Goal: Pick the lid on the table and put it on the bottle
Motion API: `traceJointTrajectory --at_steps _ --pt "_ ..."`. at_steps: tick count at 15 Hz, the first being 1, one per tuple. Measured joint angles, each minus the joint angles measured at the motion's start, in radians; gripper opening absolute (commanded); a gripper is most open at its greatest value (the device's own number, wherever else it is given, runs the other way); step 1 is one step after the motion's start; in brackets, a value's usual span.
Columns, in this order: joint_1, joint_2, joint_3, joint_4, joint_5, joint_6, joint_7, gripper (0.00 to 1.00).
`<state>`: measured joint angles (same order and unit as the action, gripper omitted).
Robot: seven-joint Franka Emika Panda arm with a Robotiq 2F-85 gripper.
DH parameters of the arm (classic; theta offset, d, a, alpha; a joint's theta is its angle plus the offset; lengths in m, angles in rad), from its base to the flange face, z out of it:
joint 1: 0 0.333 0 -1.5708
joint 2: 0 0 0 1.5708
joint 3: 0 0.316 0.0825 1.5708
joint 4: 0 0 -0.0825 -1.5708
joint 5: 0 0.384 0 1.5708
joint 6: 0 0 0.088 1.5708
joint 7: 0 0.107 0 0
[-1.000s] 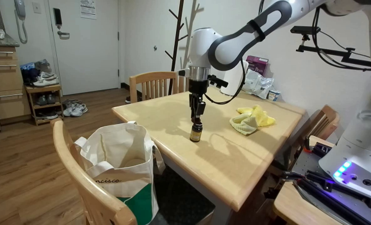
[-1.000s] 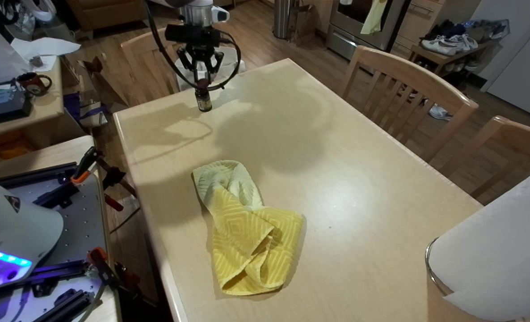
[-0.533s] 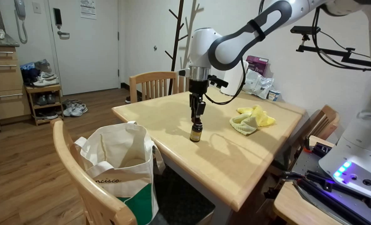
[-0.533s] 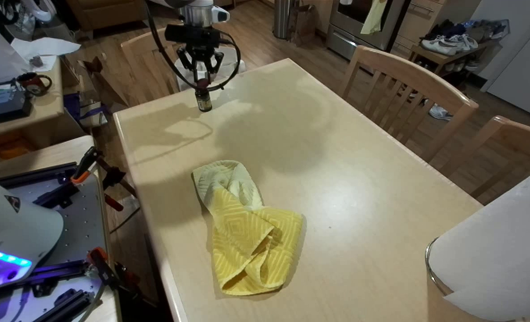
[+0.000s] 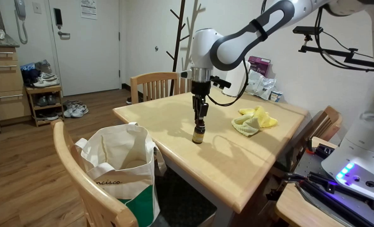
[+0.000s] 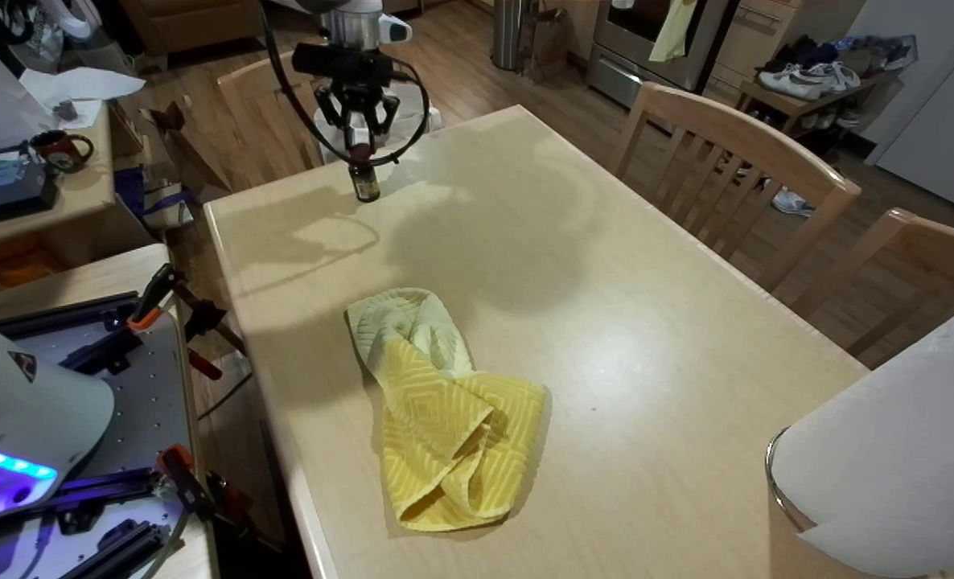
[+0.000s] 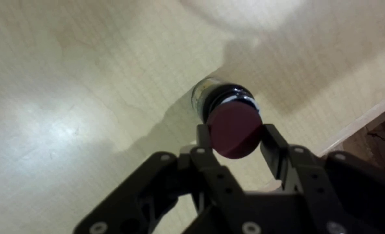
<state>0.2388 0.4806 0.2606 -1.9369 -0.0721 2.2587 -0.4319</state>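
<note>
Gripper (image 7: 235, 130) and bottle (image 5: 198, 136) have shifted slightly together; fingers (image 7: 204, 137) pinch the lid (image 7: 234, 125) by its sides, likely so its underside can seat

1. From where I'm standing, the table (image 6: 654, 442) is showing smooth, pale wood and giving off a soft gloss.
2. On the table, the bottle (image 5: 198, 135) is shining dark and smooth, like glass.
3. Above the table, the lid (image 7: 234, 126) is looking smooth and matt, like plastic.
4. Also above the table, the gripper (image 7: 236, 133) is looking dull black, with metallic screw heads (image 7: 98, 228) glinting.
5. On the table, the yellow cloth (image 6: 445, 418) is showing a raised, textured weave.
6. Also on the table, the paper towel roll (image 6: 887, 450) is looking matt and papery.
7. Beside the table, the tote bag (image 5: 124, 173) is looking like matt cloth.
</note>
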Motion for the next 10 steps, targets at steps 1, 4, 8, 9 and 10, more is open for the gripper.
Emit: traceJointTrajectory --at_steps 1,4,8,9,10 --pt "0.0 -0.001 0.0 0.0 0.0 -0.009 0.008 0.18" --pt "0.0 -0.002 0.0 0.0 0.0 -0.032 0.027 0.18" --pt "0.0 -0.004 0.0 0.0 0.0 -0.068 0.056 0.18" --pt "0.0 -0.004 0.0 0.0 0.0 -0.078 0.065 0.18" --pt "0.001 -0.004 0.0 0.0 0.0 -0.086 0.073 0.18"
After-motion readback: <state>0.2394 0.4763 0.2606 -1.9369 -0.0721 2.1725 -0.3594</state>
